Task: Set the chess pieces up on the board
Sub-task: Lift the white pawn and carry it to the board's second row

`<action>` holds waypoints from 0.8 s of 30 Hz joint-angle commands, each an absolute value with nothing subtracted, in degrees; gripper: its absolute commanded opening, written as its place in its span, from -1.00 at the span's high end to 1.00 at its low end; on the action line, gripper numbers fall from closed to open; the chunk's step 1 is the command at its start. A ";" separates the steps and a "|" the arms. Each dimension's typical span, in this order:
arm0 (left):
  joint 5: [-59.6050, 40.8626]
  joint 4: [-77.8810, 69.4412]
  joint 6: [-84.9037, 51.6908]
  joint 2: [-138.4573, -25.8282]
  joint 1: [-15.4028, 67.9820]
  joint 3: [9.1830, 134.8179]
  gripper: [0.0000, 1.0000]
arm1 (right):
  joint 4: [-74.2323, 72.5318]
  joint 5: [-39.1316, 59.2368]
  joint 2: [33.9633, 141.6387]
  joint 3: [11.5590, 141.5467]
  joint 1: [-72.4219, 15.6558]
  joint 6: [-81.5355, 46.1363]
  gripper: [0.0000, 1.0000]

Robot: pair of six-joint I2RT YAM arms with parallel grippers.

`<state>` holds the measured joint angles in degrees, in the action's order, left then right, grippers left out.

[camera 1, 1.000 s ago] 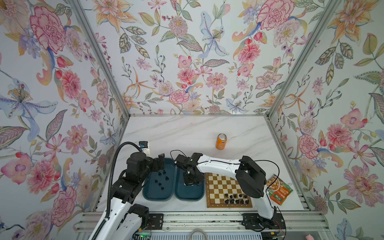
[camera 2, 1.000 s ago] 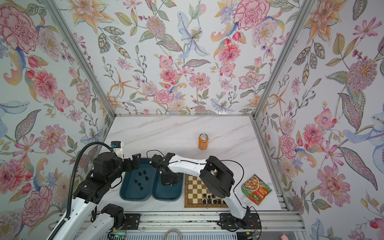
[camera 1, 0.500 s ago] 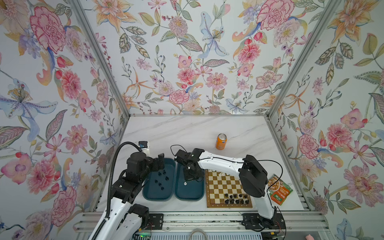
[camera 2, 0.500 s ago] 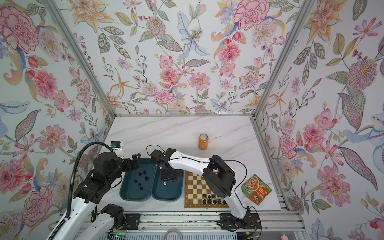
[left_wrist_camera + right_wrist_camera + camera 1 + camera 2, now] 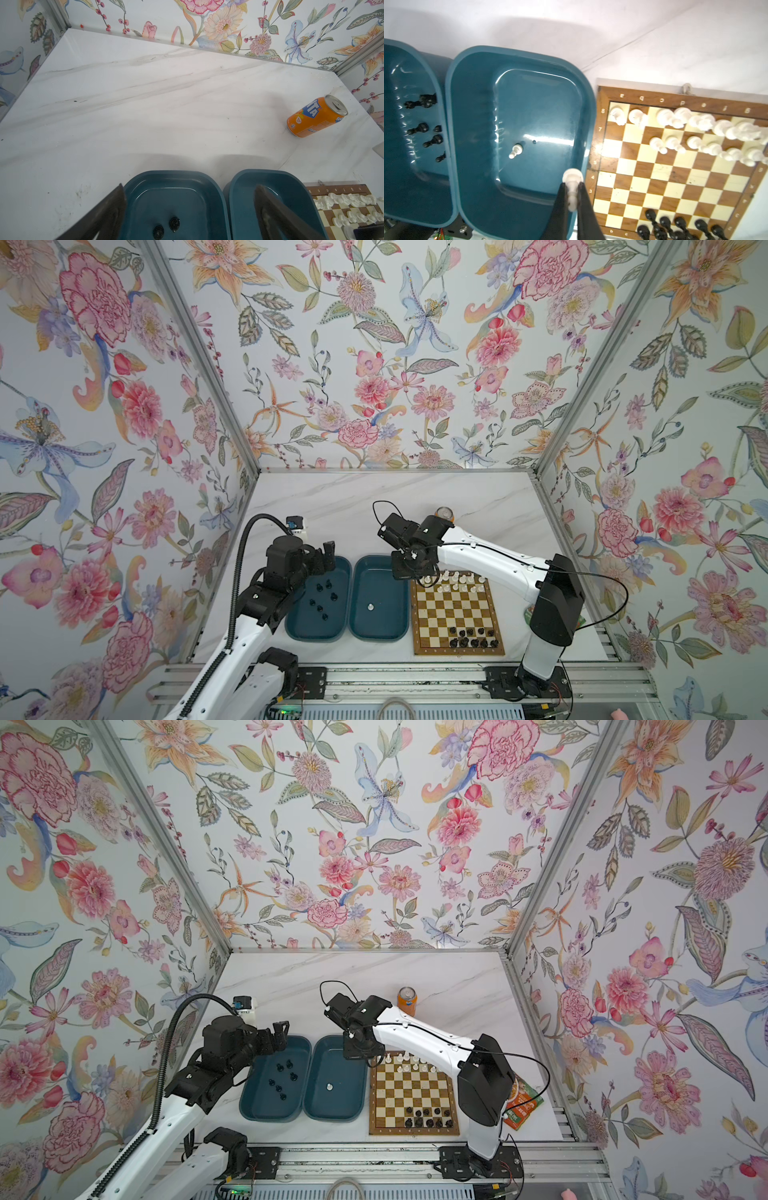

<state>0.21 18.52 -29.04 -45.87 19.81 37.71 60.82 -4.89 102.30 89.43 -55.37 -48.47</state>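
Right jaws pinching white piece (image 5: 572,179), checkered board (image 5: 662,172)

There's the orange Fanta can (image 5: 444,513), barely peeking from behind the right arm (image 5: 490,560) at the board's (image 5: 457,650) twelve o'clock. At three o'clock, the snack packet (image 5: 521,1106) is half hidden by that arm's elbow. Left wrist view: the white pieces (image 5: 345,200) smear together, types unreadable.

We see a white pawn (image 5: 572,176) in our black right claw (image 5: 572,186), a dark teal tray (image 5: 529,116) beneath it, a brown-and-cream checked board (image 5: 654,176) beside it, an orange can (image 5: 407,1000) beyond.
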 commanded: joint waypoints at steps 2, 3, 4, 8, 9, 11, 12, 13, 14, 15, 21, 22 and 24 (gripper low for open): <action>3.62 13.86 -30.16 -49.49 26.26 38.06 -0.93 | 62.91 -6.23 99.51 84.78 -54.08 -48.51 0.85; 5.02 13.69 -29.81 -50.95 28.10 38.63 -0.93 | 62.89 -6.34 99.00 83.82 -53.78 -48.43 0.85; 5.90 13.46 -29.48 -52.26 29.82 39.24 -0.93 | 62.78 -6.41 98.68 83.00 -53.46 -48.29 0.85; 8.96 11.89 -28.14 -57.25 34.88 41.94 -0.93 | 60.72 -5.25 97.35 78.83 -51.83 -47.91 0.85; 9.20 11.17 -28.12 -58.25 35.33 42.30 -0.93 | 59.98 -4.74 97.06 77.71 -51.31 -47.69 0.85; 9.40 10.19 -28.37 -60.02 35.68 42.92 -0.93 | 58.80 -4.06 96.68 75.89 -50.39 -47.25 0.85; 9.40 9.71 -28.68 -60.74 35.79 43.14 -0.93 | 58.34 -3.70 96.68 75.15 -49.96 -46.89 0.84; 9.43 9.30 -28.99 -61.23 35.88 43.24 -0.93 | 58.12 -3.38 96.51 74.73 -49.55 -46.56 0.85; 9.41 8.96 -29.29 -61.76 35.95 43.33 -0.93 | 57.74 -3.12 96.56 74.35 -49.19 -46.07 0.84; 9.40 8.67 -29.58 -62.07 35.95 43.40 -0.93 | 57.47 -2.92 96.59 73.98 -48.90 -45.73 0.84; 9.32 8.10 -30.76 -63.78 36.06 43.85 -0.92 | 54.96 -1.66 97.38 72.01 -47.07 -43.71 0.83; 9.36 8.09 -30.81 -64.07 35.98 44.05 -0.92 | 54.83 -1.50 97.69 71.98 -46.79 -43.47 0.83; 9.73 8.46 -30.51 -64.51 36.00 44.75 -0.92 | 54.24 -1.25 98.41 71.92 -46.63 -43.08 0.83</action>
